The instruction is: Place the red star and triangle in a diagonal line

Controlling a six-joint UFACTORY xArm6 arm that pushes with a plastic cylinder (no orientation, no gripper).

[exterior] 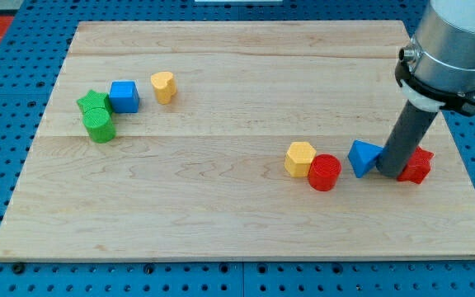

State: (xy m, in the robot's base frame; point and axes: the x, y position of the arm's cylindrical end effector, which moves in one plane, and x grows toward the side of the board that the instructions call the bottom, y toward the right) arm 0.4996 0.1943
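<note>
The red star [419, 166] lies near the view's right edge of the wooden board [237, 223]. The blue triangle [363, 157] lies just to its left. My tip [390, 171] stands between the two, touching or nearly touching both; the rod hides the star's left part. A red cylinder [324, 172] sits left of the triangle, touching a yellow hexagon block [300, 158].
At the view's upper left sit a green star [91, 102], a green cylinder [99, 126], a blue cube [124, 96] and a yellow heart [164, 86]. The arm's grey body [456, 41] hangs over the board's upper right corner.
</note>
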